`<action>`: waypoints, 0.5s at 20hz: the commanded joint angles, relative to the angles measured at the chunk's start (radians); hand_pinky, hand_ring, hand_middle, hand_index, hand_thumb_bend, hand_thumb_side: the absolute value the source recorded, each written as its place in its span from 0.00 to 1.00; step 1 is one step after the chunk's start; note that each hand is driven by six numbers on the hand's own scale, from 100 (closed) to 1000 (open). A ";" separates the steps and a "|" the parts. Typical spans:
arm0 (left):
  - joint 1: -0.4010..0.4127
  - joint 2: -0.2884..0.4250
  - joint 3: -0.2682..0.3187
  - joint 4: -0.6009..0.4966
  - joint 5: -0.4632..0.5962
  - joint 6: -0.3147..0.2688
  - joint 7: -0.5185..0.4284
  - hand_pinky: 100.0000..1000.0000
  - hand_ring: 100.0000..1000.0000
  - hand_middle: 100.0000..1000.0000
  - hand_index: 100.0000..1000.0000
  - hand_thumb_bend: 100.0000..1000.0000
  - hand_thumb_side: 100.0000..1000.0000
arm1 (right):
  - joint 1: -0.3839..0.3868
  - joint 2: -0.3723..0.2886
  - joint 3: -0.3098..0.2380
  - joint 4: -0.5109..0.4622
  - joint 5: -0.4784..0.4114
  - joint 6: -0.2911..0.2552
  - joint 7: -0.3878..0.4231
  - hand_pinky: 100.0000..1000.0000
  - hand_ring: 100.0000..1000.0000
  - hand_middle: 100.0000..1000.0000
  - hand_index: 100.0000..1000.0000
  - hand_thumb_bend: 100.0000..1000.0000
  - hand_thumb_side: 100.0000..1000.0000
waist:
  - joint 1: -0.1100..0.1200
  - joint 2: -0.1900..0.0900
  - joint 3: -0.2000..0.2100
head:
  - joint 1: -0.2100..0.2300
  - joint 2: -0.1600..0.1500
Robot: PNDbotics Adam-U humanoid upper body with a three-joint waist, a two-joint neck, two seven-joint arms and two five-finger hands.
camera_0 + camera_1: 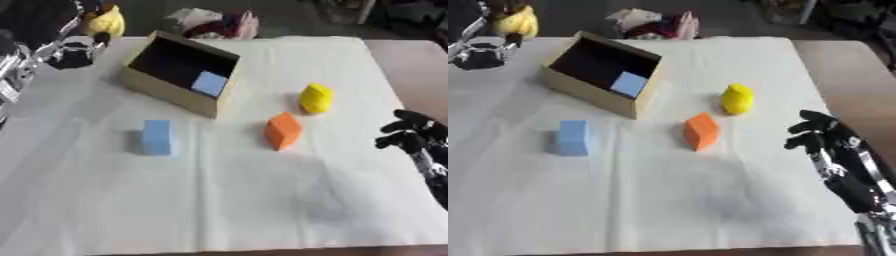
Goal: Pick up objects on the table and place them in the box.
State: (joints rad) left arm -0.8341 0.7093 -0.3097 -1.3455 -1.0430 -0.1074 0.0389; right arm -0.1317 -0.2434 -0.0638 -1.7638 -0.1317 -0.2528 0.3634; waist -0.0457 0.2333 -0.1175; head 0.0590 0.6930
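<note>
Hovering empty with fingers loosely curled at the bench's (667, 210) right edge, the right hand (820, 134) sits nearest the yellow block (737, 98), down-right of it, the orange block (701, 131) beyond.

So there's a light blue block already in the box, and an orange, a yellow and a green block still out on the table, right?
Not quite: no green block. The third block on the cloth is light blue, as the left eye view shows. The rest holds: a light blue one in the box, orange and yellow outside.

White cloth (262, 200) over the table (411, 65); heap of crumpled fabric (219, 22) beyond its far edge.
</note>
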 commanded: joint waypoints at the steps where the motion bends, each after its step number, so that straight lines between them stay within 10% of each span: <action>1: -0.039 -0.031 -0.009 0.044 -0.030 -0.015 -0.010 0.28 0.24 0.17 0.41 0.00 0.12 | -0.008 -0.023 -0.003 -0.015 -0.006 -0.002 0.005 0.71 0.56 0.62 0.85 0.00 0.41 | -0.001 -0.020 -0.004 | 0.000 -0.013; 10: -0.058 -0.125 -0.009 0.209 -0.102 -0.026 0.027 0.68 0.59 0.55 0.79 0.05 0.16 | -0.007 -0.020 0.002 -0.011 -0.012 -0.004 0.013 0.71 0.56 0.62 0.85 0.00 0.41 | -0.008 -0.016 -0.019 | 0.010 -0.017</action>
State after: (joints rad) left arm -0.8676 0.5760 -0.3290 -1.1419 -1.1323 -0.1340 0.0573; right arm -0.1316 -0.2434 -0.0602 -1.7634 -0.1342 -0.2542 0.3720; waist -0.0560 0.2334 -0.1355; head 0.0664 0.6920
